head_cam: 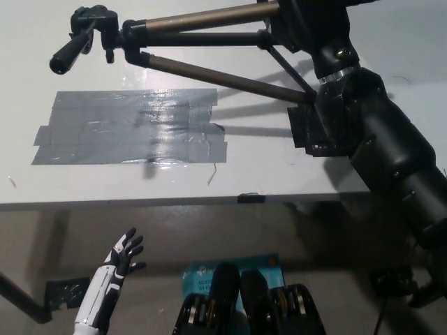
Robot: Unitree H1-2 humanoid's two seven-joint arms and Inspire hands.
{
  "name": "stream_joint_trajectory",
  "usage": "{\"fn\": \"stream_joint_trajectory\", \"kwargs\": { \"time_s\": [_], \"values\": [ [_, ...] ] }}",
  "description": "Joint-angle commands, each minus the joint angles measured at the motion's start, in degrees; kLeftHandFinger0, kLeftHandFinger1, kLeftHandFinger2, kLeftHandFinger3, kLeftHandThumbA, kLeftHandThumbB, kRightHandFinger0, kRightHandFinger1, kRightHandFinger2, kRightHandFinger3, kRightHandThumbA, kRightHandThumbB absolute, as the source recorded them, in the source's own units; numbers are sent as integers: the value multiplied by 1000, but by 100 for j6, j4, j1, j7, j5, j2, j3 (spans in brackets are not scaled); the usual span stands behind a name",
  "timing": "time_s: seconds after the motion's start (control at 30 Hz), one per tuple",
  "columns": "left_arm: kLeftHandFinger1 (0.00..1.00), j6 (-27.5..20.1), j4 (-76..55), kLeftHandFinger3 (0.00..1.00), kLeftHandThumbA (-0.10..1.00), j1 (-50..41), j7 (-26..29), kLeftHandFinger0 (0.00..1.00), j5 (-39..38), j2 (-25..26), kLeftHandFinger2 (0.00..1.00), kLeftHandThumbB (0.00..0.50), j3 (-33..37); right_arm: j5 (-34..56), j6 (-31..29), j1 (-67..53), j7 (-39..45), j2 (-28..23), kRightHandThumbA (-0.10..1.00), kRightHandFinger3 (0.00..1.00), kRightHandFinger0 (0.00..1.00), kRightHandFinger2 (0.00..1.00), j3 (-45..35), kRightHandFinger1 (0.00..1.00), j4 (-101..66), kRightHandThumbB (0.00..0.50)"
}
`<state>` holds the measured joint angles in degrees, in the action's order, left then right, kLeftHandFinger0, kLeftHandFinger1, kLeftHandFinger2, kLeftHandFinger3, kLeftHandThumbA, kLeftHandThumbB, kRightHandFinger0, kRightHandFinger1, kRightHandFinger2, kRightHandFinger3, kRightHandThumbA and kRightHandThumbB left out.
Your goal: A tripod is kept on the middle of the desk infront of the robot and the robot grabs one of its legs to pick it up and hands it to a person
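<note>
Tripod (pixel 202 42): held up off the tabletop (pixel 279 171), near the top of the head view, its shadow falling across the grey tape patch (pixel 129 136) below it.
Long axis: roughly level, running across the picture; the pan head (pixel 87 31) points toward the robot's left, the feet toward its right (cut off by the picture's upper edge).
Right hand (pixel 311 28): black, wrapped round the legs toward their foot end, so nearly all the tripod's length juts out to the left of the grip.
Left hand (pixel 124 257): white, low beneath the tabletop edge, fingers spread, holding nothing, well apart from the tripod.
Coming move: the handover rests on the right arm alone; no person is in view, so the direction to offer cannot be told.
</note>
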<state>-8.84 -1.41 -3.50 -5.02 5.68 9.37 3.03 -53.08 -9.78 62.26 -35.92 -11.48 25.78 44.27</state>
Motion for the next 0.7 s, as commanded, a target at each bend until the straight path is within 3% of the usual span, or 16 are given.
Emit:
{"fn": "stream_joint_trajectory", "kwargs": {
  "time_s": [0.0, 0.23, 0.67],
  "values": [
    [925, 59, -231, 1000, 1000, 99, -98, 829, 30, 117, 938, 90, 11, 67, -174, 597, -515, -51, -100, 904, 0, 781, -140, 323, 130, 259],
    [914, 32, -211, 1000, 1000, 125, -85, 821, 104, 136, 934, 83, 55, 31, -231, 650, -650, -30, -100, 883, 0, 774, -107, 322, 407, 218],
    [915, 61, -191, 1000, 1000, 169, -118, 822, 57, 151, 932, 94, 60, -2, -119, 721, -757, 19, -100, 884, 0, 745, -115, 338, 491, 239]
  ]
}}
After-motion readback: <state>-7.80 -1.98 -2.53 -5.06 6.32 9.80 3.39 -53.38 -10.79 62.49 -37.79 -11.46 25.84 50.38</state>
